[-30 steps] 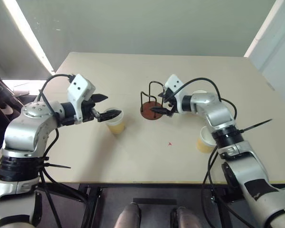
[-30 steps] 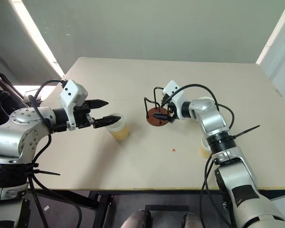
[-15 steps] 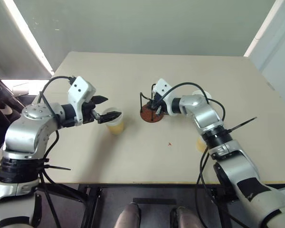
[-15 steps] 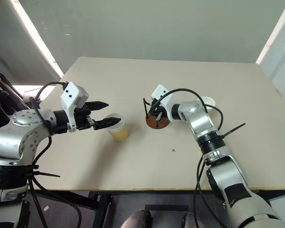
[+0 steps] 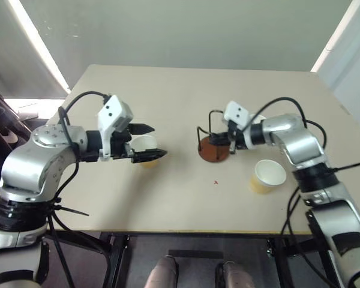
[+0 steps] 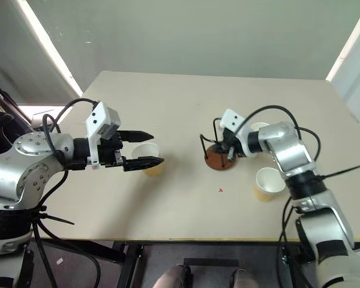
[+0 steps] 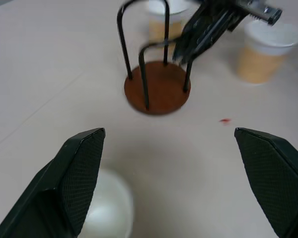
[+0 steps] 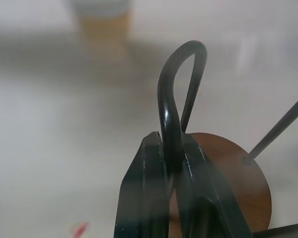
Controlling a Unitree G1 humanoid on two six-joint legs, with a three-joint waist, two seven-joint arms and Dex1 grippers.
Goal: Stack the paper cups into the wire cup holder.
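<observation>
The wire cup holder point(image 5: 214, 150), a reddish-brown disc with black wire loops, stands mid-table. My right gripper point(image 5: 231, 143) is shut on one of its wire loops point(image 8: 170, 109). One paper cup point(image 5: 144, 146) stands left of the holder, and my left gripper point(image 5: 156, 141) hovers open over it. In the left wrist view its rim point(image 7: 107, 214) lies close to one finger point(image 7: 79, 171). A second paper cup point(image 5: 267, 176) stands upright right of the holder, near the front. A third point(image 6: 261, 127) shows partly behind my right wrist.
The pale table point(image 5: 186, 204) has bare surface in front of the holder, with a small red mark point(image 5: 215, 182) on it. Its front edge runs well below the cups. A wall stands beyond the far edge.
My right gripper has shut on a wire loop and dragged the holder to the right, my arm uncovering the front right cup. My left gripper has shifted right over its cup, still open.
</observation>
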